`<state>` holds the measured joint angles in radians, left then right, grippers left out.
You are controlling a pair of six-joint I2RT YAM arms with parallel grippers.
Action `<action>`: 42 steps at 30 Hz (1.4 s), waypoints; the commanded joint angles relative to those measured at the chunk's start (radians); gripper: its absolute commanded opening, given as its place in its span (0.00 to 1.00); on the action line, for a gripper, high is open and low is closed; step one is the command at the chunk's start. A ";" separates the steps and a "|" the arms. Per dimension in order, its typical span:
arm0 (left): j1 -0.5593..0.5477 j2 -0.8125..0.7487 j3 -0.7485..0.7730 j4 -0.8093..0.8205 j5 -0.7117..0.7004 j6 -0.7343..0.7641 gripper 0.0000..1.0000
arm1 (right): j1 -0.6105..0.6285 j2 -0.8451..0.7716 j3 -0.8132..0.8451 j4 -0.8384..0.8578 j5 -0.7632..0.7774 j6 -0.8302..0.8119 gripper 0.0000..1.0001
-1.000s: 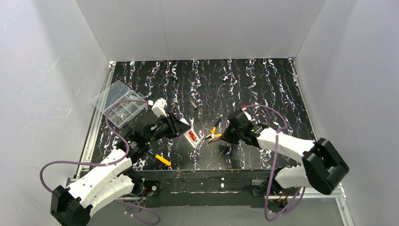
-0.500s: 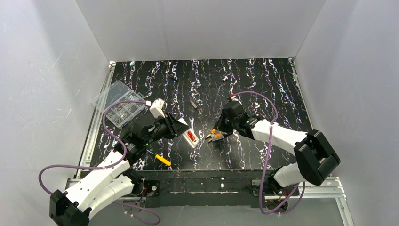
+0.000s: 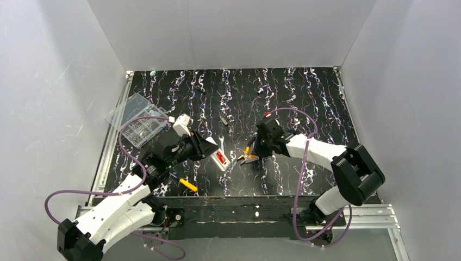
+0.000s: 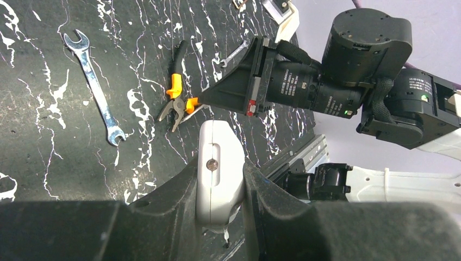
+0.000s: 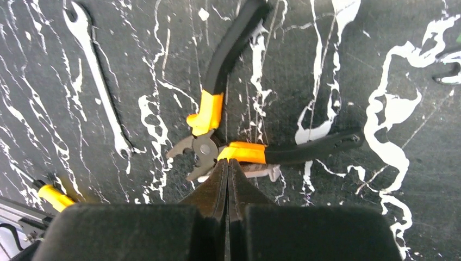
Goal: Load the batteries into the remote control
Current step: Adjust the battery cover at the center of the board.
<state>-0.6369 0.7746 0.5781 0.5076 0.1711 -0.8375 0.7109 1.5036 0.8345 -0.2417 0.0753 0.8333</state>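
Left wrist view: left claw [image 4: 220,176] pinches the remote [image 4: 216,144] between its fingers.
Right wrist view: right claw [image 5: 227,166] closed on nothing, tips right by the pliers [image 5: 209,117].
Top view: red battery [image 3: 220,157] sits in the remote.

Top view high, looking down, both wrist views close, low, sharing the pliers [image 5: 206,145]

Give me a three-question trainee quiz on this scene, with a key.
1. True or false: the left gripper is clamped on the remote control.
2. The right gripper has its tips closest to: A the pliers, B the wrench, C the clear box.
3. Fill in: the right gripper's jaws are ___ (open/shut).
Key: 1 true; 2 A; 3 shut.
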 commanded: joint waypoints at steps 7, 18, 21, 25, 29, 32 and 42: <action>0.005 0.013 -0.001 0.055 0.005 -0.006 0.06 | -0.002 -0.073 -0.059 -0.070 -0.035 -0.024 0.01; 0.005 0.016 -0.004 0.059 0.005 -0.009 0.06 | -0.003 -0.224 -0.132 -0.118 0.007 -0.070 0.01; 0.006 0.025 -0.008 0.075 0.011 -0.016 0.06 | -0.002 -0.231 -0.133 -0.143 0.064 -0.099 0.05; 0.006 0.032 -0.002 0.080 0.016 -0.019 0.06 | -0.012 -0.206 -0.117 -0.136 0.108 -0.100 0.08; 0.006 0.021 0.007 0.058 0.013 -0.006 0.06 | -0.029 -0.152 -0.063 -0.164 0.128 -0.103 0.07; 0.006 0.006 0.007 0.042 0.006 0.001 0.06 | -0.036 -0.105 -0.039 -0.166 0.120 -0.119 0.05; 0.005 -0.006 0.012 0.024 -0.001 0.004 0.06 | -0.038 0.012 -0.002 -0.127 0.087 -0.132 0.06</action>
<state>-0.6369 0.7967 0.5705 0.5179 0.1715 -0.8474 0.6750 1.4960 0.7895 -0.3927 0.1646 0.7193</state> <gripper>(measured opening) 0.250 0.054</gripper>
